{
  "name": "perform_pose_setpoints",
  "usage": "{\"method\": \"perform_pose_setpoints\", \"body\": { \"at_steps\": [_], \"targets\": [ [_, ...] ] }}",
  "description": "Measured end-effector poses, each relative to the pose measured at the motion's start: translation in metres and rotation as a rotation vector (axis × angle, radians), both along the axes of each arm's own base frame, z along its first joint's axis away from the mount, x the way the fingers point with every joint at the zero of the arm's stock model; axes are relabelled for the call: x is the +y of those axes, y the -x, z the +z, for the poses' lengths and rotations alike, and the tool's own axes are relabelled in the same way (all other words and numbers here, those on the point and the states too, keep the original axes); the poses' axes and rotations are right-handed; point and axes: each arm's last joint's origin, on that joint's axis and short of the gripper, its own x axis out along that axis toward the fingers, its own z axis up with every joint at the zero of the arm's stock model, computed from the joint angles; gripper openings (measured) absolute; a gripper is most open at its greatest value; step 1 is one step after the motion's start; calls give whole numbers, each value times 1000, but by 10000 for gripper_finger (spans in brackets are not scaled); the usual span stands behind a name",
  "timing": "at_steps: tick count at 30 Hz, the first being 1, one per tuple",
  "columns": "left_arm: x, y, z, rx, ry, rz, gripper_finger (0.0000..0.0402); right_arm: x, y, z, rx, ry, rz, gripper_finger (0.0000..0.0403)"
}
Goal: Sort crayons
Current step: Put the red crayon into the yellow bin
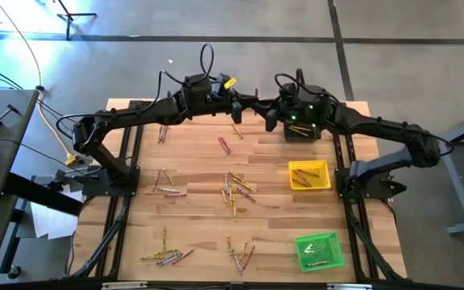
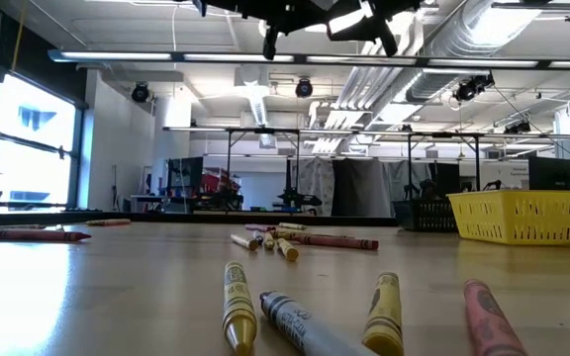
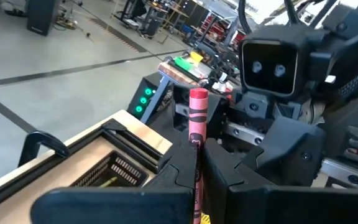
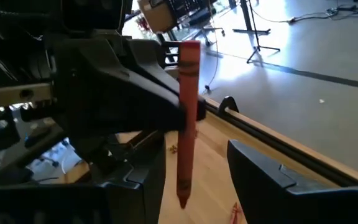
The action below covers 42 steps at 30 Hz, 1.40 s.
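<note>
In the upper middle of the high view the two arms meet tip to tip above the far edge of the table. The left gripper, coming in from the left side of the frame, is clamped tight on a red crayon. In the left wrist view the stick rises upright between its dark fingers, one end poking up toward the other arm's wrist camera. In the right wrist view the same crayon stands near vertical in the middle of the frame, its tip hanging free below.

The right gripper, arriving from the right, has its jaws spread wide on either side of that crayon and holds nothing yet.

The crayon looks light and stiff, a waxy stick in a paper wrap; it would probably snap if squeezed hard or levered. The free lower stretch, clear of the left fingers, seems the safest place to grip.

Other crayons lie scattered flat at mixed angles across the middle and lower part of the high view, and the yellow tray and green tray at lower right hold a few and just one.
</note>
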Motion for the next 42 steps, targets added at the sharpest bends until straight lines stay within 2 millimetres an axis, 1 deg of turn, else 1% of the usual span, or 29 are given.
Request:
{"method": "perform_pose_setpoints", "body": {
  "at_steps": [4, 8, 10, 13, 15, 20, 22, 25, 27, 29, 31, 33, 35, 37, 40, 42],
  "targets": [
    [-1, -1, 0, 2, -7, -9, 1, -2, -5, 5, 36, 12, 7, 158],
    [-1, 0, 0, 6, -24, -11, 1, -2, -5, 5, 61, 2, 7, 157],
    [-1, 0, 0, 9, -39, -12, 1, -2, -5, 5, 59, -4, 5, 150],
    [-1, 0, 0, 13, -54, -13, 5, -2, -5, 5, 56, -17, 2, 126],
    [-1, 0, 0, 14, -61, -13, 13, -2, -5, 5, 56, -17, 2, 102],
    [-1, 0, 0, 23, -92, -7, 38, -2, -5, 5, 56, -17, 4, 22],
    [-1, 0, 0, 33, -130, -3, 50, -2, -5, 5, 58, -15, 2, 13],
    [-1, 0, 0, 45, -174, -7, 68, -4, -3, 5, 59, -19, -7, 22],
    [-1, 0, 0, 51, -177, -5, 79, -7, 4, 7, 77, -21, -24, 16],
    [2, 1, -1, 64, -173, 5, 87, -11, 17, 9, 116, -21, -51, 11],
    [6, 2, -3, 80, -167, 10, 92, -13, 35, 9, 178, -46, -80, 12],
    [9, 5, -4, 101, -157, 9, 94, -11, 55, 6, 267, -122, -83, 14],
    [13, 8, -5, 128, -148, 18, 93, -6, 74, -1, 376, -234, -64, 13],
    [16, 11, -8, 160, -134, 24, 92, 5, 89, -11, 518, -356, -20, 12],
    [22, 14, -12, 198, -117, 38, 89, 24, 103, -25, 748, -491, 68, 12],
    [27, 16, -13, 206, -113, 50, 88, 34, 109, -32, 893, -521, 102, 12]
  ]
}}
